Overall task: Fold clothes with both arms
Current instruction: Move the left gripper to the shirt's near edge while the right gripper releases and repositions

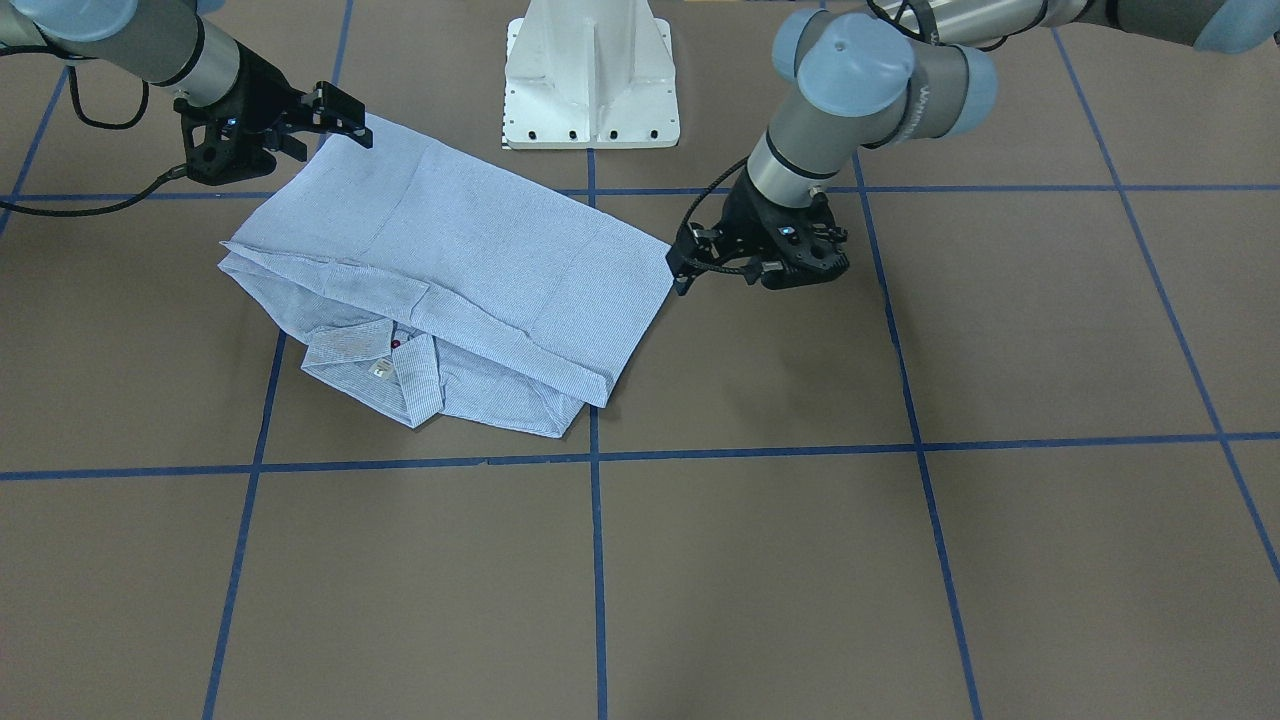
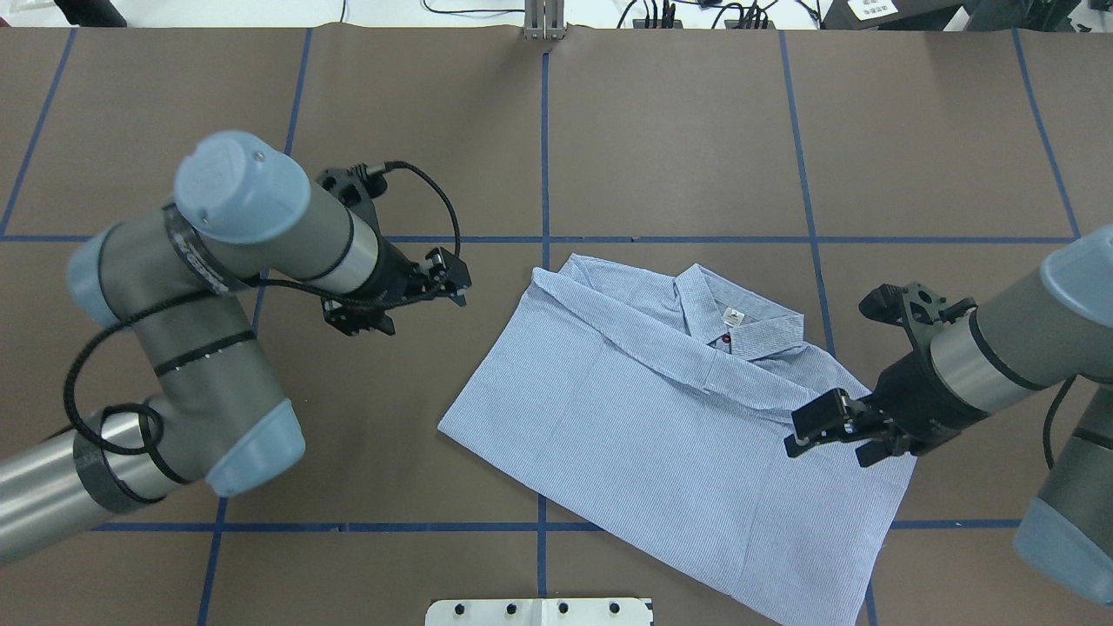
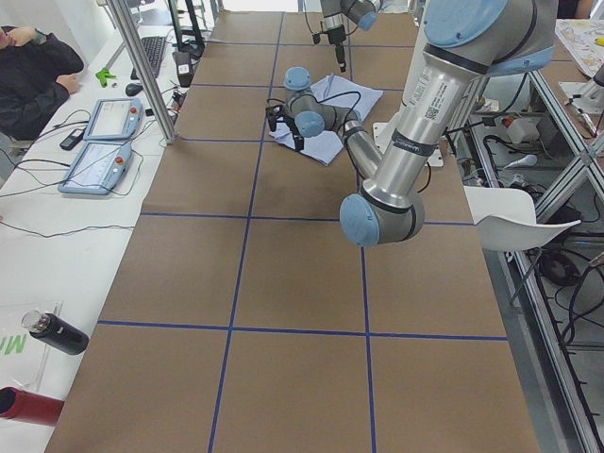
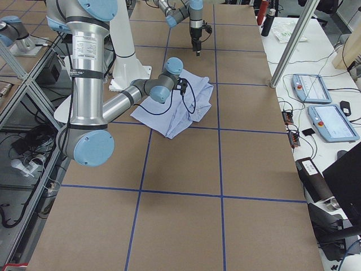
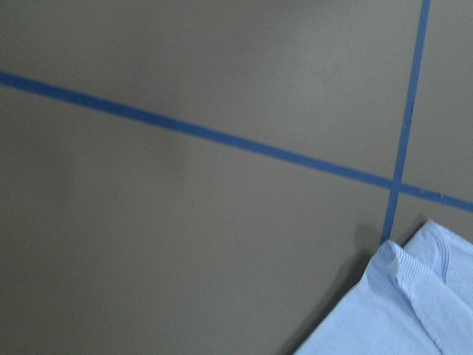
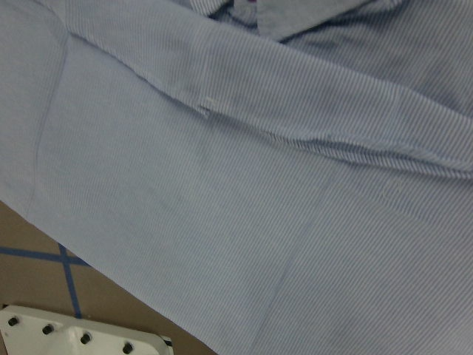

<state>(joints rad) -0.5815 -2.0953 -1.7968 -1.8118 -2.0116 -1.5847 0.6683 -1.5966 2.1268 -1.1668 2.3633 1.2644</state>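
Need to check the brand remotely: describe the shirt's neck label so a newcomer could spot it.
On the brown, blue-taped table lies one folded light-blue striped shirt. Its collar sits at the edge farthest from the robot's white base. The label is the only white square on it, inside that collar beside a red button.

Robotics lab, no question: left arm (image 2: 217,348) and right arm (image 2: 1000,365) by a white pedestal (image 1: 590,70), brown table (image 3: 283,283) gridded in blue tape (image 1: 600,455), teach pendants (image 3: 110,118) on the side bench (image 3: 38,245), loose cables (image 3: 566,283), a person (image 3: 33,66) seated alongside.
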